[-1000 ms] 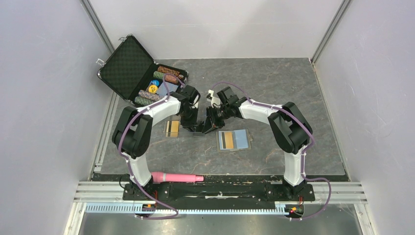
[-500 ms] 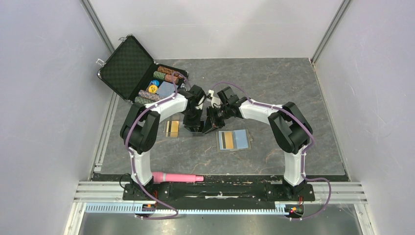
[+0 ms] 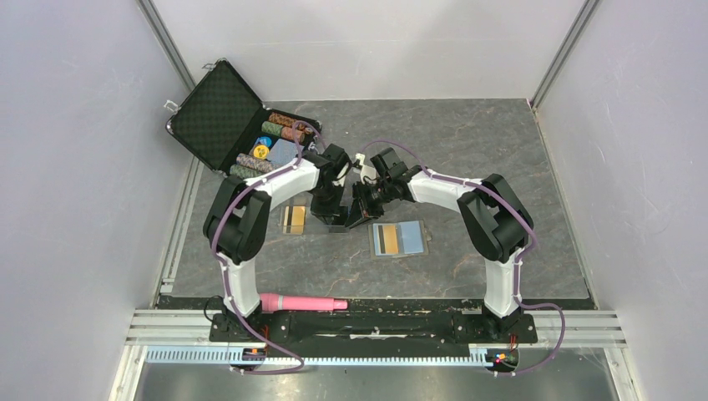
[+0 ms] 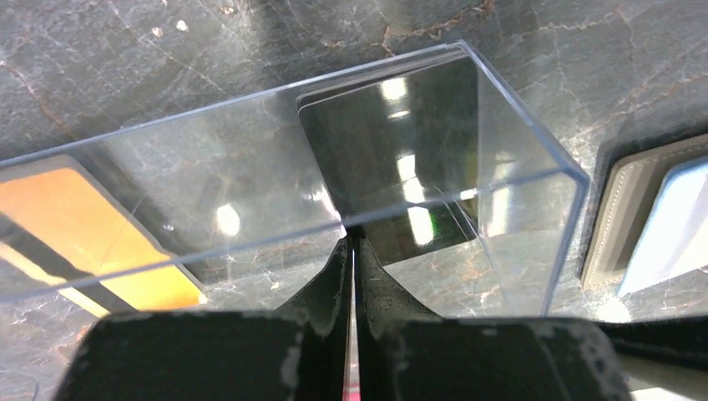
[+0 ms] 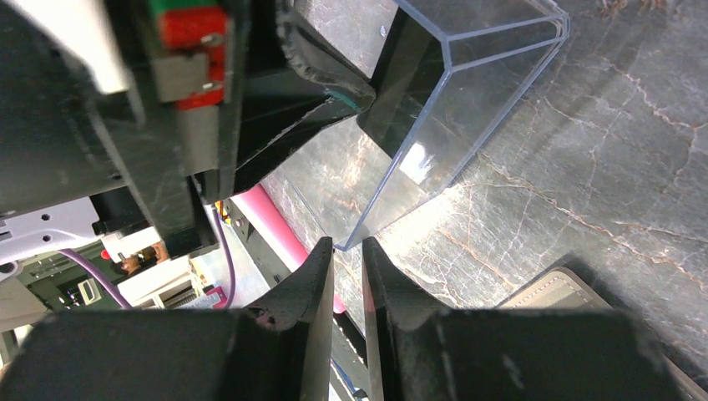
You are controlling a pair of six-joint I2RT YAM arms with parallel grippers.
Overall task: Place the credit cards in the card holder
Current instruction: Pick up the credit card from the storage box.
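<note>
Top external view: my left fingers [image 3: 327, 215] and right fingers [image 3: 359, 214] are hanging close together, low over the counter [image 3: 467, 150]. They are sitting between one orange card [image 3: 293, 219], lying flat in a clear box, and the one card holder [image 3: 399, 239]. The holder is lying open with a second orange card [image 3: 385, 240] on its left half.

Left wrist view: my left fingers are shut tight beside the near wall of the single clear box [image 4: 250, 184]. The one black card [image 4: 401, 159] is sitting inside it towards the right end, and the holder is lying just beside the box.

Right wrist view: my right fingers are standing only narrowly apart, pinching a corner of the same box's wall between their tips.

That is making two orange cards, one black card, one holder and one box.
</note>
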